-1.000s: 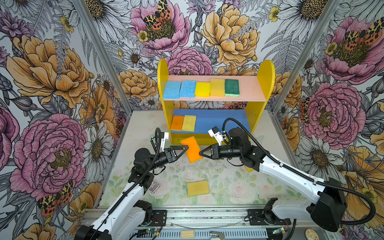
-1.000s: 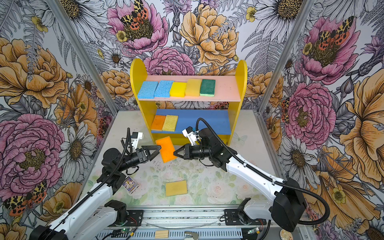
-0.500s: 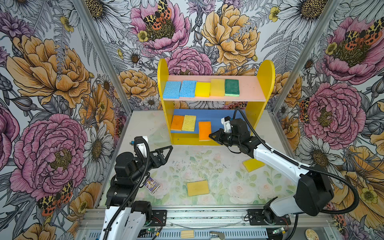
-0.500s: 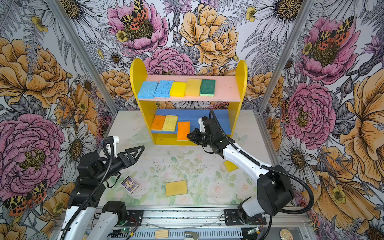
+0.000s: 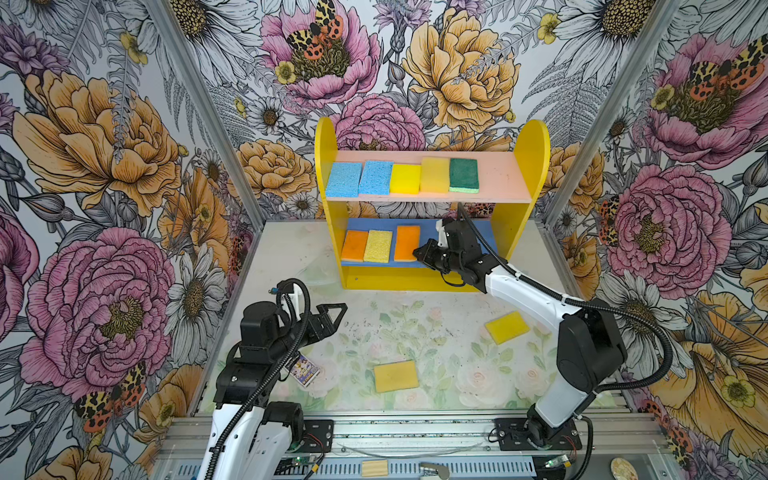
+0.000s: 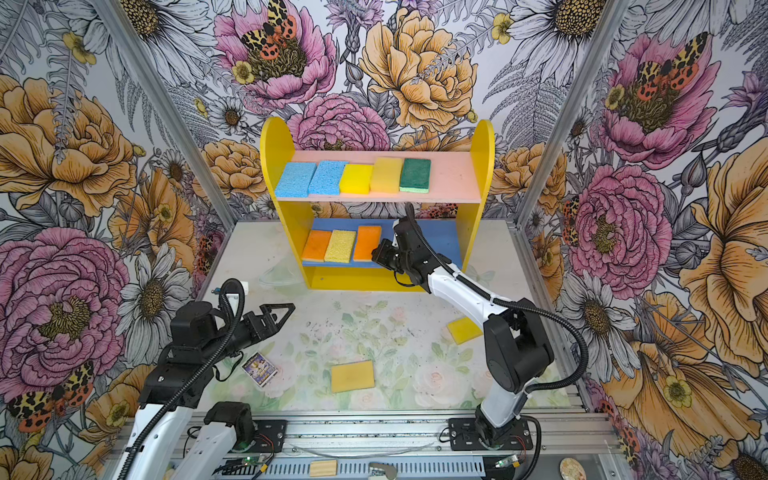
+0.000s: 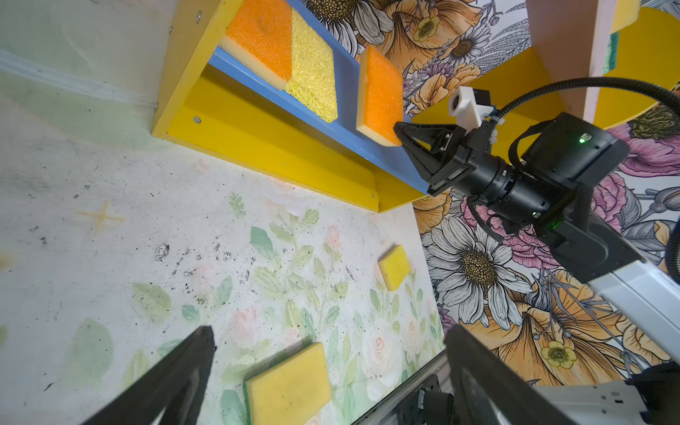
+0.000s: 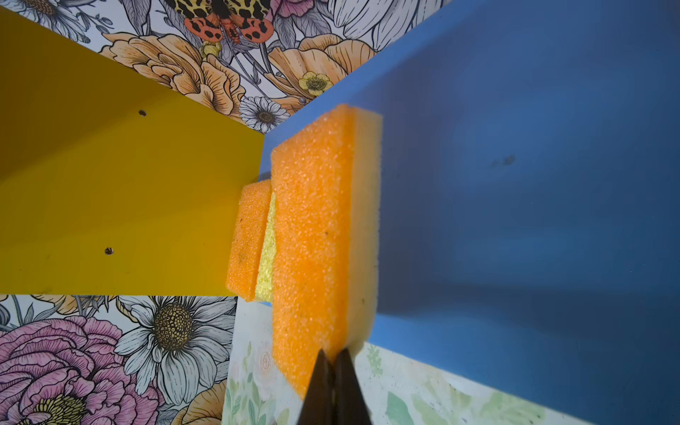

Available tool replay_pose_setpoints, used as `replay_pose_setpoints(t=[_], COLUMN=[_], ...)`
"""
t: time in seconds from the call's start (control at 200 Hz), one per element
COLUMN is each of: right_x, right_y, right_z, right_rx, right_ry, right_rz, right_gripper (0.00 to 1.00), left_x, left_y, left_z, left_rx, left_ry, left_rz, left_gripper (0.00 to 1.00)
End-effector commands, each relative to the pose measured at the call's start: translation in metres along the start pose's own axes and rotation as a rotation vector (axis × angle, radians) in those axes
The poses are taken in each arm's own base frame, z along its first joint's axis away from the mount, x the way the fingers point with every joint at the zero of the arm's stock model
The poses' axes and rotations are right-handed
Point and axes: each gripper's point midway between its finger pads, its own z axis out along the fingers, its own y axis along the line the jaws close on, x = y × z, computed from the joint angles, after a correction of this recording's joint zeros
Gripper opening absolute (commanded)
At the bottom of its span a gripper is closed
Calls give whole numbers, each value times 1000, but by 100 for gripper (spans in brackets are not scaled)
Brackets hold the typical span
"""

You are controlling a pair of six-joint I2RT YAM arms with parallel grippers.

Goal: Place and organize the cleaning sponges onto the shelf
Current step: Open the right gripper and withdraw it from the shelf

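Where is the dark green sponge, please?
In both top views the dark green sponge lies on the pink board, rightmost in its row, beside a yellow sponge.

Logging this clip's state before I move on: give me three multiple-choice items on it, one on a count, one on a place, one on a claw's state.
1. How many sponges lie on the table? A one; B two; C four.
2. Where is the green sponge? A on the pink board; B on the blue board; C on the table.
3. The right claw is: A shut on an orange sponge; B open above the table; C shut on a blue sponge.

Key: 1 B, a yellow sponge and a second yellow sponge lie there. 2 A, it lies at the right end of the top row. 3 A, the right wrist view shows the tips pinching that sponge's edge.
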Motion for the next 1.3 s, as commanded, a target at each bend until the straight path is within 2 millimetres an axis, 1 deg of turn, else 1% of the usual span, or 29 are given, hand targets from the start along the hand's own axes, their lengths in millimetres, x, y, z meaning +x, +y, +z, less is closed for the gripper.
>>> replay_pose_setpoints(t=[0.0, 0.15, 0.31, 0.475, 0.64, 0.735, 0.925, 1.03, 1.12, 1.221, 1.296], right_x=[-17, -18, -17, -16, -14, -13, -12, -14, -16, -20, -18], right_y=[3, 0, -2, -4, -5, -6, -5, -5, -2, 5, 9], right_z=[7, 16, 23, 27, 32, 35, 37, 32, 20, -1, -20], right_rx=[2, 3, 2, 2, -5, -10, -22, -19, -17, -27, -35], right_ry=[-46, -36, -24, -23, -13, -7, 1, -10, -34, -68, -86], right_rz=[-14, -8, 0, 9, 19, 22, 25, 22, 10, -10, -22], right_gripper=[0, 0, 3, 9, 18, 20, 27, 30, 32, 36, 37], left_x=[-2, -2, -2, -1, -1, -1, -2, -1, 0, 3, 8], left_y=[-1, -1, 0, 1, 2, 2, 2, 1, -1, -5, -8], left_z=[-1, -1, -1, 0, 0, 0, 0, 0, 1, 2, 5], left_rx=[-7, -8, -11, -13, -15, -16, -17, -13, -1, 20, 35], left_ry=[-3, 0, 3, 5, 6, 6, 5, 9, 18, 38, 63], left_rz=[28, 27, 25, 20, 20, 19, 19, 20, 23, 29, 33], left_gripper=[99, 99, 99, 99, 99, 99, 99, 99, 99, 99, 99])
